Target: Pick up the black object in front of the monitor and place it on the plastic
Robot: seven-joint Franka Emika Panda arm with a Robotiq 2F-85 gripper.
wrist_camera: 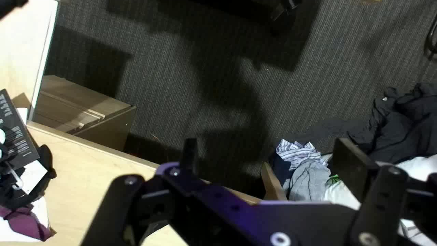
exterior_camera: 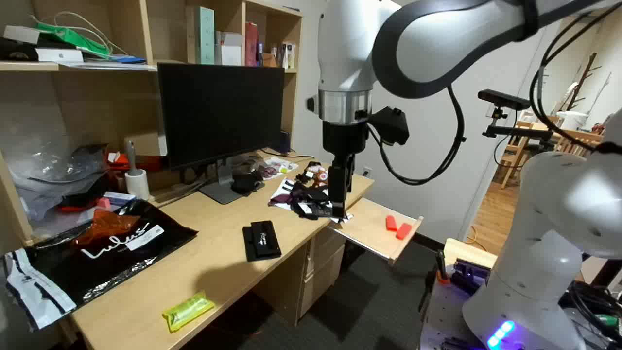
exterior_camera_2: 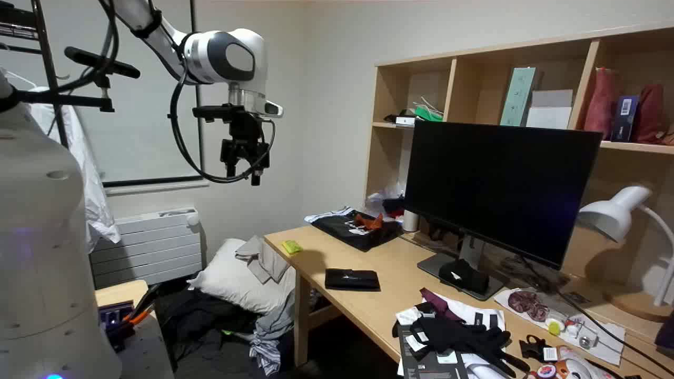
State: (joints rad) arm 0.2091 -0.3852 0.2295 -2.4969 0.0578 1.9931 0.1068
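Note:
The black object [exterior_camera: 262, 240] lies flat near the desk's front edge, before the monitor, with a small light mark on its face; it shows in the other exterior view too [exterior_camera_2: 352, 279]. The plastic [exterior_camera: 58, 272] is a large black sheet with white lettering and a whitish edge at the desk's far end, also seen in an exterior view [exterior_camera_2: 337, 229]. My gripper [exterior_camera_2: 243, 175] is open and empty, raised well above desk height and apart from both. In the wrist view its spread fingers [wrist_camera: 271, 159] frame floor and clothes. The black object is not clearly visible there.
The monitor [exterior_camera: 221, 112] stands behind the black object, with a lumpy black item [exterior_camera_2: 463, 276] on its base. A yellow packet [exterior_camera: 188, 311] lies near the front edge. Orange crumpled material [exterior_camera: 108, 226] rests on the plastic. An open drawer [exterior_camera: 374, 218] juts out. Black gloves [exterior_camera_2: 463, 337] lie on papers.

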